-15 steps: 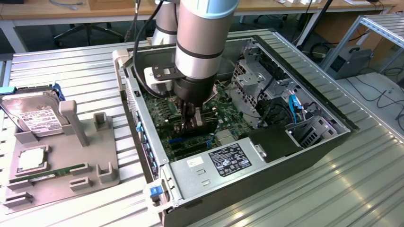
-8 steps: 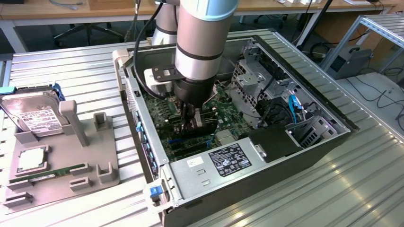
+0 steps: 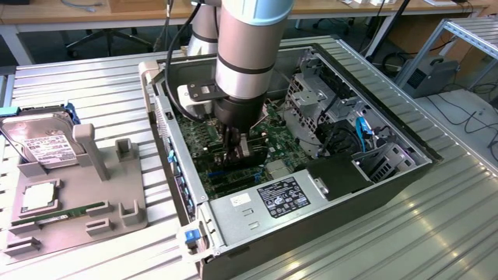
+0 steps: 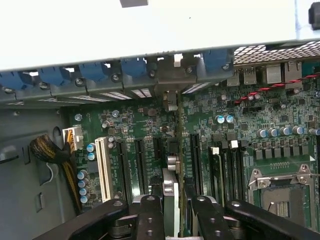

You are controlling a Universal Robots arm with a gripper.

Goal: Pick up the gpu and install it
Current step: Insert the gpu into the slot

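An open computer case [image 3: 374,192] lies on a ribbed metal table [image 3: 93,87] at the middle of the exterior view, its green motherboard [image 3: 276,131] exposed and a silver power supply [image 3: 265,204] with a black label at its lower end. At the left of the frame a grey holder stand [image 3: 109,186] carries a silver hard drive [image 3: 43,143] with a white label, and a narrow green memory stick [image 3: 66,213] lies lower down on it. On the motherboard [image 4: 240,115] in the wrist view, a white expansion slot [image 4: 104,167] stands among black ones, with blue slot clips [image 4: 132,67] along the case edge and a CPU socket [image 4: 280,192] at the lower right.
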